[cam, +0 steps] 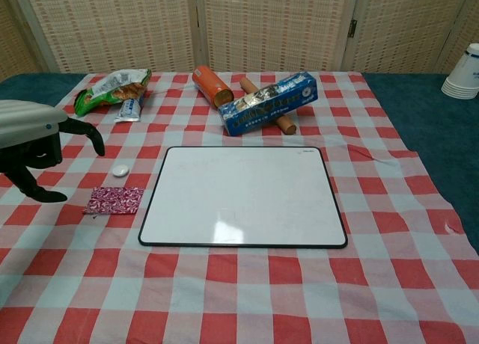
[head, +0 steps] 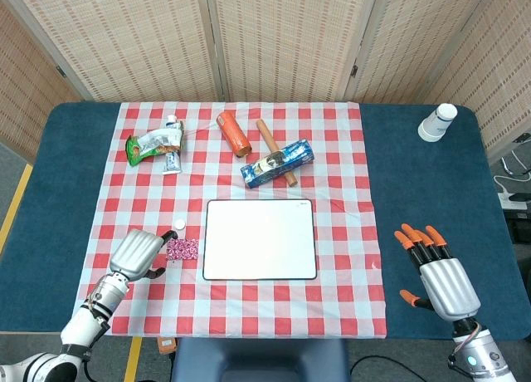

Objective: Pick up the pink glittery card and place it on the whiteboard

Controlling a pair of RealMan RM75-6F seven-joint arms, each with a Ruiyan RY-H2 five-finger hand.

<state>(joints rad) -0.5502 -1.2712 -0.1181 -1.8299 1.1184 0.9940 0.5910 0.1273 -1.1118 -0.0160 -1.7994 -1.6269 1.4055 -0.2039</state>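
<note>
My left hand: my left hand (head: 139, 252) hangs over the red-and-white checked tablecloth (head: 348, 299), just left of the card — fingers curled downward and apart, thumb spread, nothing held. In the chest view (cam: 34, 138) its fingertips sit above the cloth and clear of the card.
My right hand: my right hand (head: 440, 274) rests over the dark blue table cover (head: 431, 191) at the near right, orange-tipped fingers spread, holding nothing.
Pink glittery card: the small pink glittery card (head: 182, 249) lies flat on the cloth, just left of the whiteboard's near-left corner, untouched.
Whiteboard: the white rectangular whiteboard with a black frame (head: 260, 239) lies flat at the cloth's middle, its surface bare.
Small white cap: a round white cap (head: 178, 225) sits just beyond the card.
Far side: a green snack bag (head: 149, 144), an orange cylinder (head: 233, 133), a wooden rolling pin (head: 267, 136) and a blue box (head: 278, 163) resting across it — well apart from both my hands.
</note>
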